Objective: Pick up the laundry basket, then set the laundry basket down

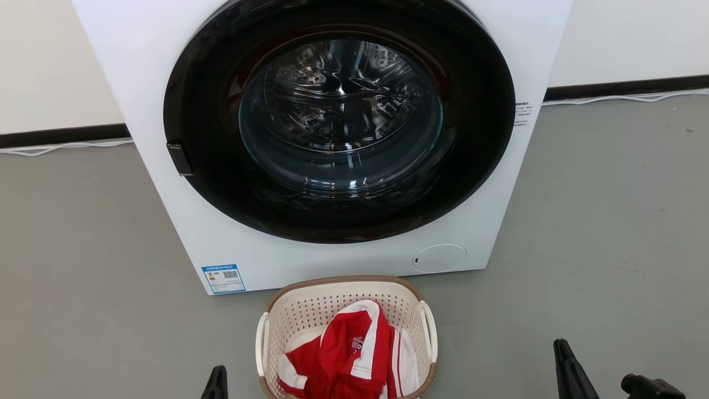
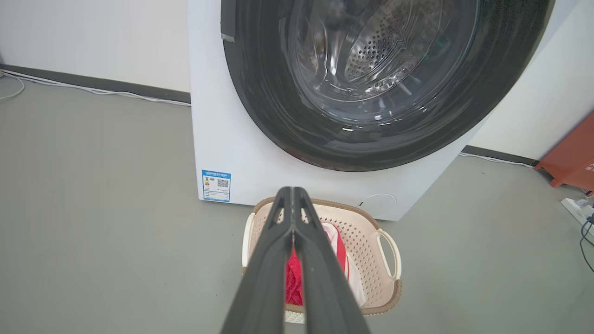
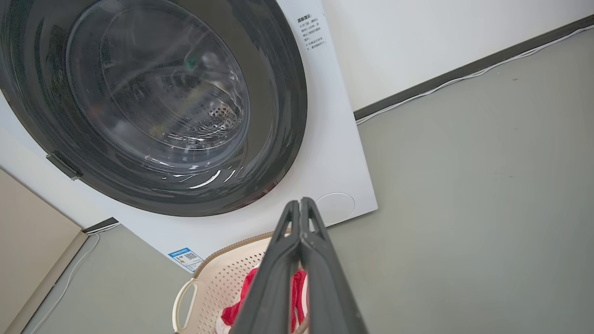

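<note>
The laundry basket (image 1: 316, 310) sits on the grey floor (image 1: 83, 249) with its open top facing up. It is right in front of the big white washing machine (image 1: 138, 83). Its far end is very close to the machine's bottom edge, and it is not clear if the two touch. One white handle (image 1: 430, 331) is on each side, left and right. The basket looks a bit longer from left to right, but its near end is cut off in the head view, so that is not sure. A red and white cloth (image 1: 343, 354) lies crumpled inside.

The left gripper (image 2: 293, 191) has its two dark fingers pressed flat together, with nothing between them. The right gripper (image 3: 300, 202) is the same, pinched together and holding nothing. In the head view the left one is just beside the basket's left side, and the right one is well apart from the basket's right side. Neither touches the basket.

There is lots of bare floor to the left and right of the basket. The machine blocks the far side. A thin white cable (image 1: 66, 146) runs along the bottom of the wall (image 1: 44, 66).
</note>
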### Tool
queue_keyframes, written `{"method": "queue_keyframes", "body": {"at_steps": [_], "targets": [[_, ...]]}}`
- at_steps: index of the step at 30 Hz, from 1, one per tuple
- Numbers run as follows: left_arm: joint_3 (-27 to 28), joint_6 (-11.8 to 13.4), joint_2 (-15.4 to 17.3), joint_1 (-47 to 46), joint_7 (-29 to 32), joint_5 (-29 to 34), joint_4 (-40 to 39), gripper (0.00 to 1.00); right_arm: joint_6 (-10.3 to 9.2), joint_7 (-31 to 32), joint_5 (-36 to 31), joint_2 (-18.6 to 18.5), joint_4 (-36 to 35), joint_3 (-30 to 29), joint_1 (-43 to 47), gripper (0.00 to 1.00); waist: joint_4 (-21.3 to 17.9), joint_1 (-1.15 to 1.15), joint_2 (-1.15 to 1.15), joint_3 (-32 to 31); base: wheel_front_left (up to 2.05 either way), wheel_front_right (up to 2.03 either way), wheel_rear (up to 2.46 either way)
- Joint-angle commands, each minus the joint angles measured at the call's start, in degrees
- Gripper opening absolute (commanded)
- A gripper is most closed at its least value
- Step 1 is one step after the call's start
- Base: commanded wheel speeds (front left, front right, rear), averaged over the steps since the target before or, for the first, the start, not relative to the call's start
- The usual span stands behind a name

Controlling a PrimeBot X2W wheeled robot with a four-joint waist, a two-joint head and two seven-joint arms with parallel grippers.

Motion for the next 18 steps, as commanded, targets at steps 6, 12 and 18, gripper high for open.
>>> {"method": "queue_keyframes", "body": {"at_steps": [6, 12, 18], "targets": [[0.9, -0.9, 0.7, -2.8, 0.8, -5.0, -0.7, 0.0, 0.06, 1.4, 4.4, -0.2, -1.8, -0.4, -2.3, 0.0, 0.1, -0.01, -0.01, 0.1, 0.0, 0.0, 0.0], [1.2, -1.4, 0.9, -3.8, 1.7, -9.0, -0.2, 0.0, 0.08, 2.4, 8.0, -0.2, -2.0, -0.7, -2.8, 0.0, 0.2, -0.01, -0.01, 0.2, 0.0, 0.0, 0.0], [1.6, -1.9, 1.0, -4.7, 2.5, -13.1, 0.3, 0.0, 0.1, 3.4, 11.7, -0.2, -2.1, -0.9, -3.4, 0.0, 0.3, -0.01, -0.01, 0.3, 0.0, 0.0, 0.0]]}}
